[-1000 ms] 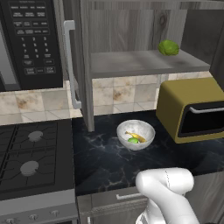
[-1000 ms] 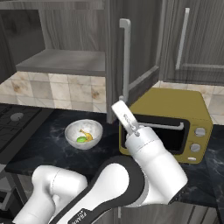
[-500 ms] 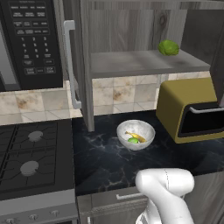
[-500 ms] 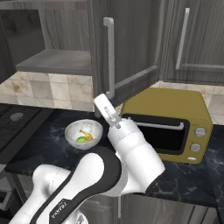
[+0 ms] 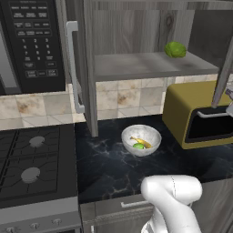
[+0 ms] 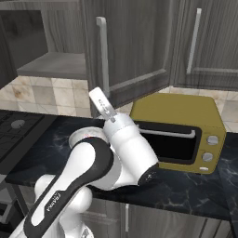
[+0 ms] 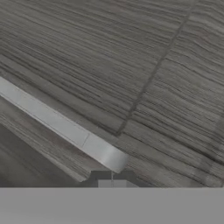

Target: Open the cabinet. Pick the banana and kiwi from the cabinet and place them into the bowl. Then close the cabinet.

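Cabinet right door swung further shut; fingers pressed together against it.

The cabinet stands open, so its shelf is free to reach from the front; only a green fruit sits far right on it. The left door sticks out over the desk beside the bowl. The right door hangs partly open just before the shut claw. A yellow oven blocks the right.
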You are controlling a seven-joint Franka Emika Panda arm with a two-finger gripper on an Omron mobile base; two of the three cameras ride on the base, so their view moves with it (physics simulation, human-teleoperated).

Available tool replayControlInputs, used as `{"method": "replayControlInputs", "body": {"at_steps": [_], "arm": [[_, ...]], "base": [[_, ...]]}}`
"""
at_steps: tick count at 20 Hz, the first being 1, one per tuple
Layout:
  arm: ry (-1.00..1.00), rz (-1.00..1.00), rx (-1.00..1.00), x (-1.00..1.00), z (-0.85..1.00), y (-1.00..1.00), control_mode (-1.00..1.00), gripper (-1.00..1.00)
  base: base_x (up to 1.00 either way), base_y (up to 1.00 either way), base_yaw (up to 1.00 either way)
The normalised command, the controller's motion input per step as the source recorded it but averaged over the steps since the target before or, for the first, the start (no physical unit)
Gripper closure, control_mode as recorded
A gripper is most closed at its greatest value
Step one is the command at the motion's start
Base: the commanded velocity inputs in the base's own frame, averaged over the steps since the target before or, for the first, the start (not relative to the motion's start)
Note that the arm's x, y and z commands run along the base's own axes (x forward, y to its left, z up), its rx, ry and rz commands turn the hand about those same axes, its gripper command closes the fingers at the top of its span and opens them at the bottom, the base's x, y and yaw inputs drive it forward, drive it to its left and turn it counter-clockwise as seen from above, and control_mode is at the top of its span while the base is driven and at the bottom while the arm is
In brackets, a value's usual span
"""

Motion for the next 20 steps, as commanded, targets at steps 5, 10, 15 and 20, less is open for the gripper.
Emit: {"method": "replayControlInputs", "body": {"at_steps": [5, 10, 15, 20], "arm": [[0.01, 0.0, 0.0, 0.4, 0.0, 0.19, -1.0, 1.0], [0.02, 0.0, 0.0, 0.42, 0.0, 0.12, -1.0, 1.0], [0.03, 0.0, 0.0, 0.43, -0.02, 0.09, -1.0, 1.0], [0.05, 0.0, 0.0, 0.43, -0.01, 0.07, -1.0, 1.0]], "base": [[0.0, 0.0, 0.0], [0.0, 0.0, 0.0], [0.0, 0.0, 0.0], [0.0, 0.0, 0.0]]}}
